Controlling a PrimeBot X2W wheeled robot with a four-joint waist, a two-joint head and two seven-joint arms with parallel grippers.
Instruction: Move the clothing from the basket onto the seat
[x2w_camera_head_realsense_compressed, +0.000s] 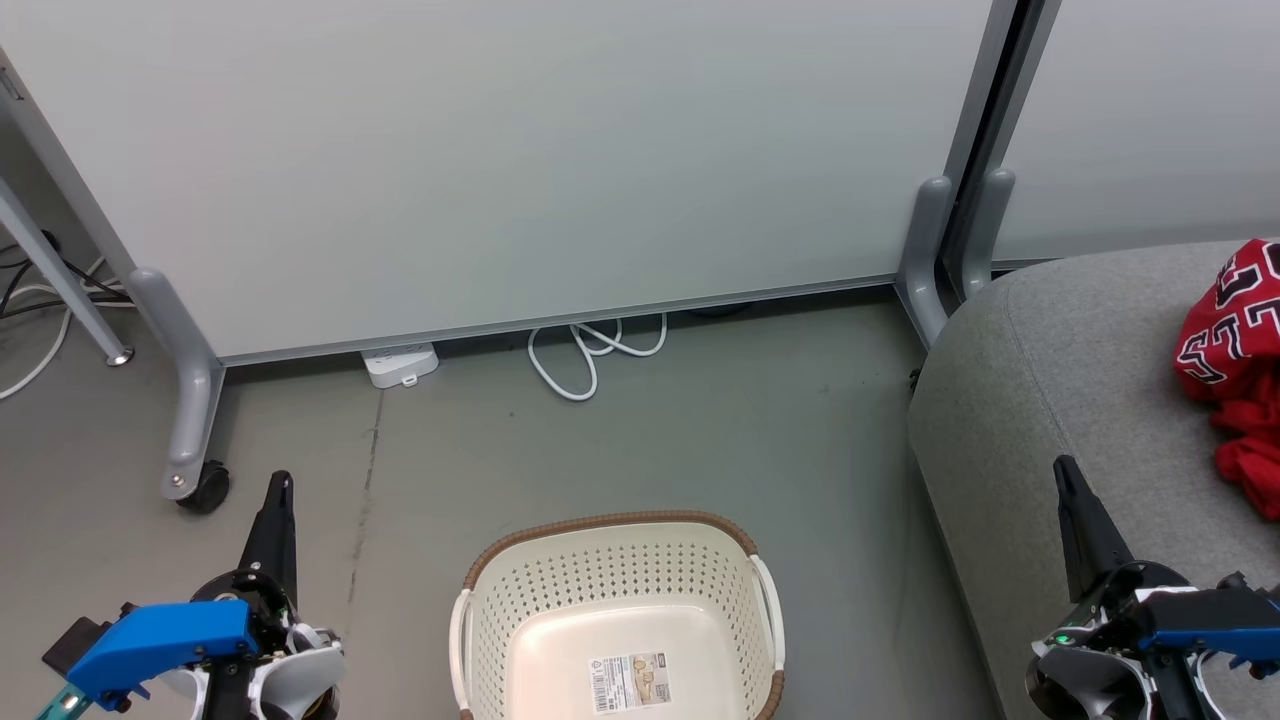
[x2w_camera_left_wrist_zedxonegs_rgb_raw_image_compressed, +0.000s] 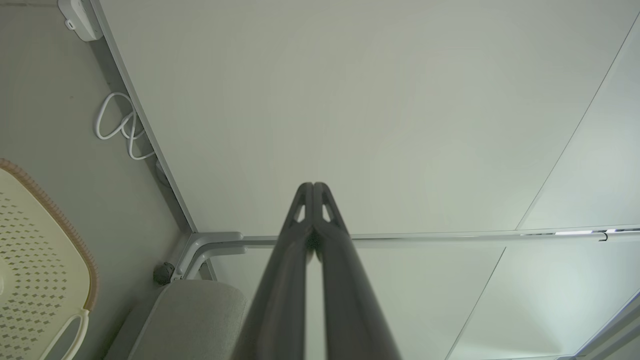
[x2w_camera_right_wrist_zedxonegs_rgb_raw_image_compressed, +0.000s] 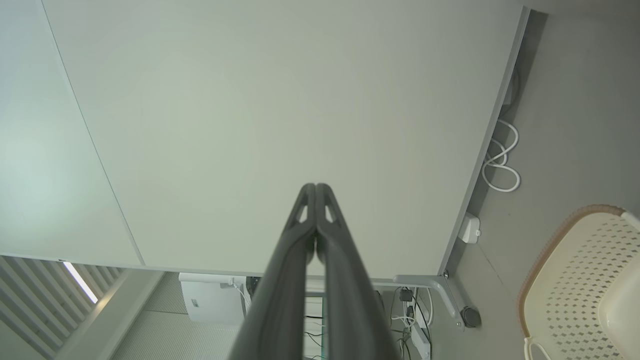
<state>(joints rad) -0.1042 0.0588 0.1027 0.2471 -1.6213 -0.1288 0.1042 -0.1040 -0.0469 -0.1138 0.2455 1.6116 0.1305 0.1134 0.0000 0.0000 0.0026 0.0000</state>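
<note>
The cream basket (x2w_camera_head_realsense_compressed: 700, 560) with a brown rim stands on the floor at bottom centre, holding nothing but a label on its base. The red clothing (x2w_camera_head_realsense_compressed: 1235, 375), a lettered jersey over plain red fabric, lies on the grey seat (x2w_camera_head_realsense_compressed: 1060, 380) at the right edge. My left gripper (x2w_camera_head_realsense_compressed: 283, 482) is shut, low at the left of the basket, holding nothing. My right gripper (x2w_camera_head_realsense_compressed: 1062, 466) is shut over the seat's front part, left of the clothing and apart from it. In the wrist views the left gripper (x2w_camera_left_wrist_zedxonegs_rgb_raw_image_compressed: 312, 186) and the right gripper (x2w_camera_right_wrist_zedxonegs_rgb_raw_image_compressed: 316, 186) show fingers pressed together, pointing at the white panels.
White partition panels (x2w_camera_head_realsense_compressed: 500, 160) on grey wheeled feet (x2w_camera_head_realsense_compressed: 195, 480) close off the back. A white power strip (x2w_camera_head_realsense_compressed: 402, 364) and coiled white cable (x2w_camera_head_realsense_compressed: 590, 350) lie on the floor at the panel's foot. Grey floor lies between basket and panels.
</note>
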